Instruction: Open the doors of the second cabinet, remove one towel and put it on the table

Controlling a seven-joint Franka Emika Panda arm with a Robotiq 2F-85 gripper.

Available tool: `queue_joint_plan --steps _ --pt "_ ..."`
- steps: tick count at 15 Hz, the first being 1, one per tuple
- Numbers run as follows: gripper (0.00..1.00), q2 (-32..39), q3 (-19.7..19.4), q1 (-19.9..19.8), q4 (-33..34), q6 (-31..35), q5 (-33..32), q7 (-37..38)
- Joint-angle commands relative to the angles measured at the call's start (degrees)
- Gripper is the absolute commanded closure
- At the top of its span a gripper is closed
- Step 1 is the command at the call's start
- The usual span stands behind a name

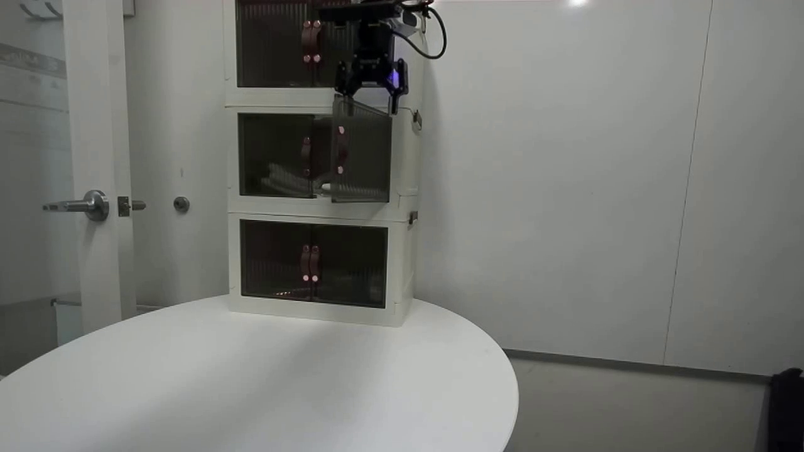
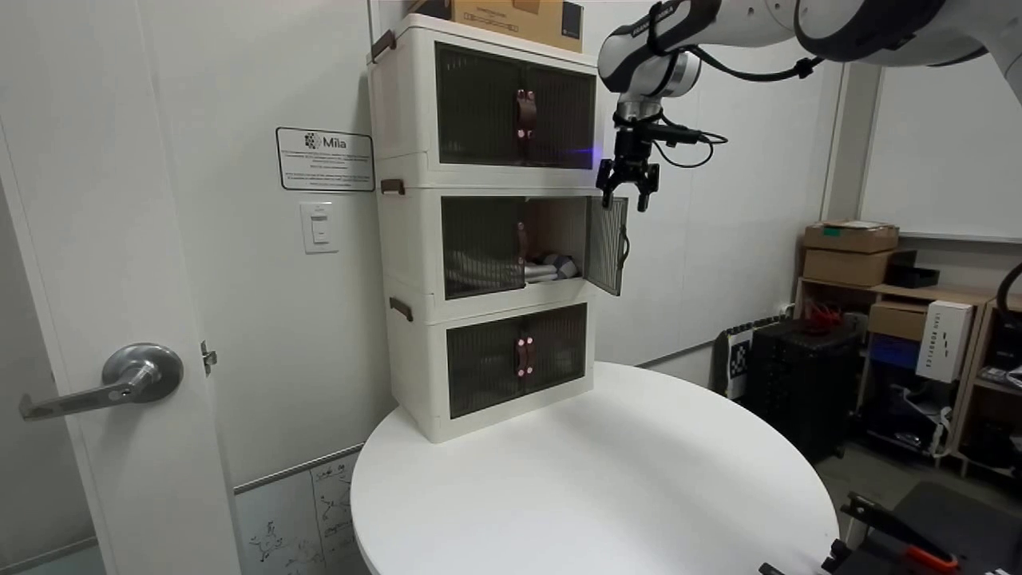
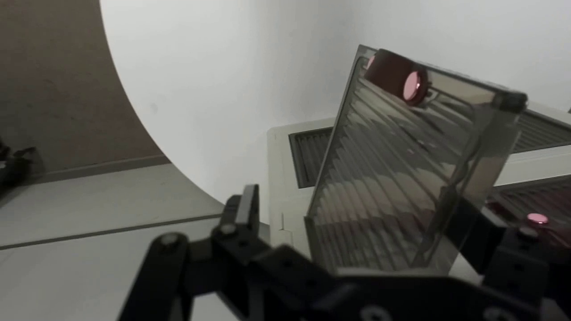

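White-framed stack, three tiers with dark fronts, on the round white table.

Second cabinet, middle tier. Right-hand door, as viewed from the front: tinted, ribbed, swung outward. Left-hand door: matching, apparently closed.

Towel: pale, folded, inside the second cabinet, showing in the opening of the swung door. Checked cloth just beside it. More pale cloth shows dimly behind the left-hand door; which piece is wanted cannot be told.

End effector: one, pointing down, jaws spread wide, nothing seen gripped; placed at the top edge of the right-hand door in both exterior views. Contact with that door: cannot be told.

Progress, by judgement: one door open, one outstanding if the wording is taken strictly. Towel not yet taken out nor laid on the table. Remaining: open the left-hand door, reach in, grip a single towel, draw it out, set it down. Present gap may already allow a reach inside, left-hand door or no.
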Motion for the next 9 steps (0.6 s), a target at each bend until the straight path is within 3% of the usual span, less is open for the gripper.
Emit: queue_joint_plan --steps 1,9 --pt "0.00 -0.10 -2.51 0.57 1.18 -1.82 -4.98 3.01" --pt "0.00 0.25 -5.07 -1.83 1.98 -6.09 -11.08 -5.52"
